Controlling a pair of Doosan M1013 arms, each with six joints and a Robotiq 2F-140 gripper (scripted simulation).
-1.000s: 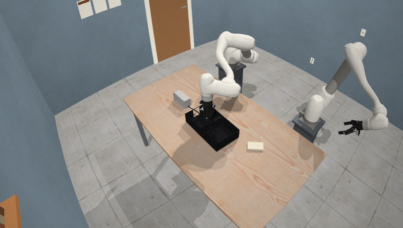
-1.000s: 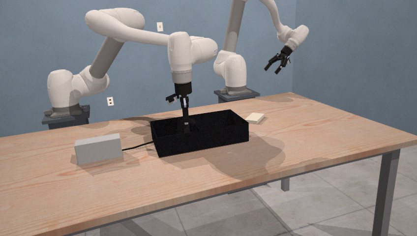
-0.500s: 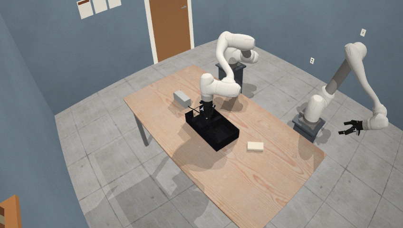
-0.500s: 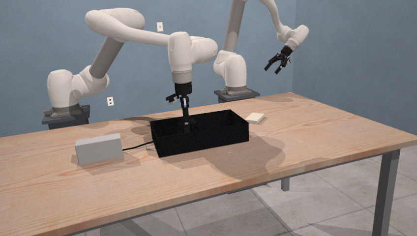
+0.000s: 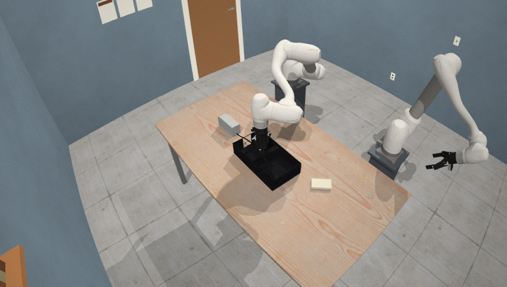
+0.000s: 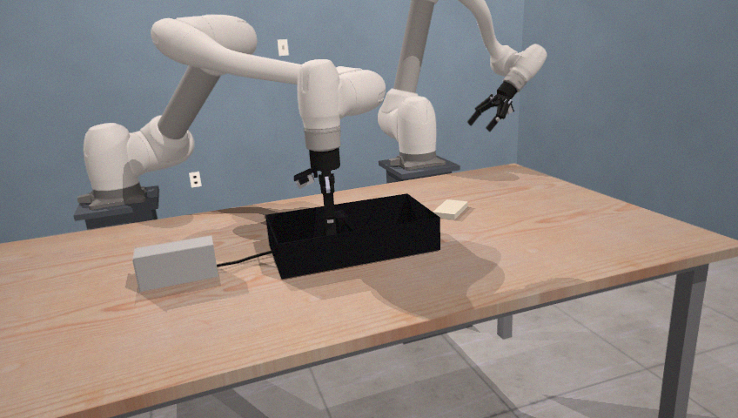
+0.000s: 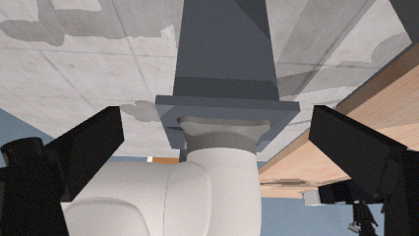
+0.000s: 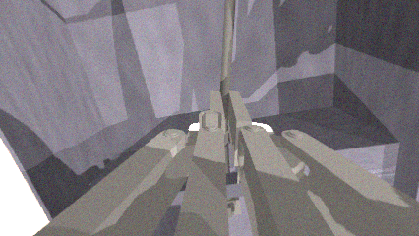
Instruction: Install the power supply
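- Top view: the power supply point(image 5: 229, 123) point(image 6: 176, 264) point(image 7: 311, 198) stands outside the computer case point(image 5: 287, 176) point(image 6: 362, 253) point(image 7: 336, 192) point(image 8: 295, 39), toward the short edge of the counter point(image 5: 320, 220) point(image 6: 518, 259) point(image 7: 393, 123) at the door end.
- Fingertips down inside the case, the right gripper point(image 5: 260, 149) point(image 6: 330, 227) point(image 7: 355, 189) point(image 8: 223, 107) appears to pinch the black cable point(image 5: 244, 137) point(image 6: 243, 259) point(image 8: 228, 44), its fingers nearly together.
- Beyond the counter's long arm-side edge, near its far-right corner, the left gripper point(image 5: 431, 161) point(image 6: 480, 124) point(image 7: 216, 123) hangs spread and empty.
- Threading looks to be the step in hand; the plug cannot be made out, nor whether it has passed the inner wall point(image 5: 273, 149).
- Good work here calls for a low, straight, slow pull in line with the opening, the pinch kept tight and clear of the wall's edges.
- Too hard a tug could skew the supply or slide the case, which should lie flat.
- A cream block point(image 5: 321, 184) point(image 6: 452, 208) lies apart from the cable, past the case's other end.
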